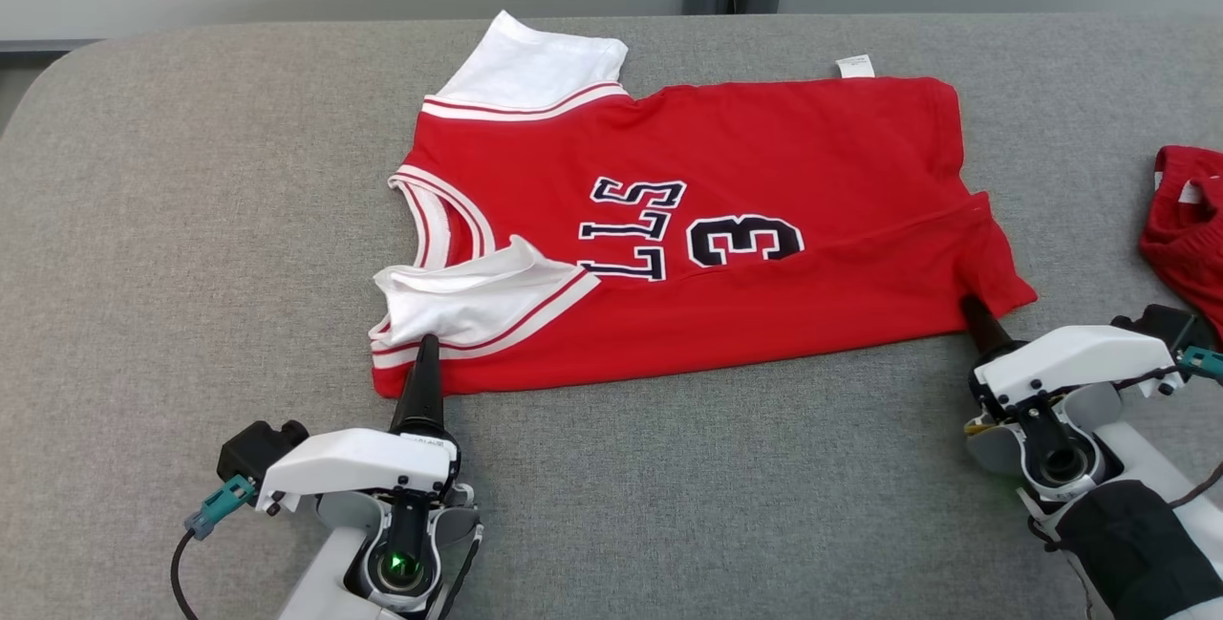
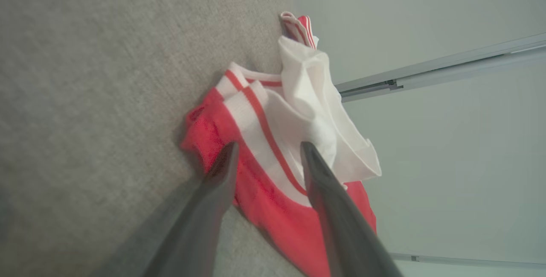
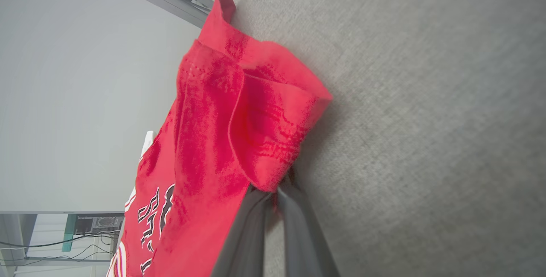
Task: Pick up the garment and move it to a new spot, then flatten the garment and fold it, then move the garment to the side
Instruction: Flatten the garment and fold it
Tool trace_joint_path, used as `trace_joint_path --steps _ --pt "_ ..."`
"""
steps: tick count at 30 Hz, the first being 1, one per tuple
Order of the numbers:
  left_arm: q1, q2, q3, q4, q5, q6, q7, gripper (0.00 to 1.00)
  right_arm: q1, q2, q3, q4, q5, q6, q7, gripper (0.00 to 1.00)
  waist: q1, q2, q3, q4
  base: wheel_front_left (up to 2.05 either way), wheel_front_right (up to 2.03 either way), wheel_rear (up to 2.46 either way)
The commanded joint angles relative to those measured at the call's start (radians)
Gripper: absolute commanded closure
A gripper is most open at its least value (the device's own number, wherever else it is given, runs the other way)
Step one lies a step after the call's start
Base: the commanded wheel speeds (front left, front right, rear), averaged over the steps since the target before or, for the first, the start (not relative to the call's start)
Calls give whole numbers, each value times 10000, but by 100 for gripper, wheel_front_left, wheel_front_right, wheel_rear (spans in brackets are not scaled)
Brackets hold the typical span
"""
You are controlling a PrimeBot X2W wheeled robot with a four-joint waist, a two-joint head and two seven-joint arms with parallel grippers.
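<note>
The red jersey [image 1: 764,152], a soft knit shirt with white sleeves, striped trim and a dark number 3, lies spread sideways in the middle of the grey felt-covered table [image 1: 191,219], neck toward the robot's left and hem toward its right. The right gripper [image 1: 970,307] is closed on the near hem corner [image 1: 1003,286]; in the right wrist view its two fingers [image 3: 256,225] meet with a small fold of red cloth pinched between them. The left gripper [image 1: 427,345] sits at the near shoulder with its jaws apart, straddling the red and white edge but not clamped on it. That mismatch looks like the main hazard: a lift begun with one end gripped would likely drag the jersey askew. The left jaws may also catch a single layer, or just the rumpled near white sleeve [image 1: 459,300], which is turned back over the chest, so a fold made from here could trap that crease. The right pinch looks shallow and close to the edge, so the cloth could slip out under tension. A second crumpled red garment [image 1: 1185,228] lies near the right arm and might snag if that arm swings outward.
</note>
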Motion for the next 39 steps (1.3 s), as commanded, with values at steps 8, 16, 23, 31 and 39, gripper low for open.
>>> trace_joint_path --steps 8,16,23,31,39 --pt "230 283 300 173 300 50 1 100 139 -265 -170 295 114 -10 -138 100 0 -1 -19 -23 0 0 0" --pt "304 215 -49 89 89 -24 4 100 247 -70 -60 142 51 -8 33 100 0 -1 -35 -55 0 0 0" --pt "362 127 -1027 365 -432 205 30 0 250 -53 -40 101 23 -8 89 100 0 -1 -101 -19 0 0 0" --pt "334 -2 -2173 559 -1941 216 179 0 226 -23 2 49 -19 -7 128 100 0 -1 -141 -59 0 0 0" --pt "280 -4 -2454 943 -2393 684 118 0 203 -31 49 53 -85 -7 161 100 0 -1 -140 -131 0 0 0"
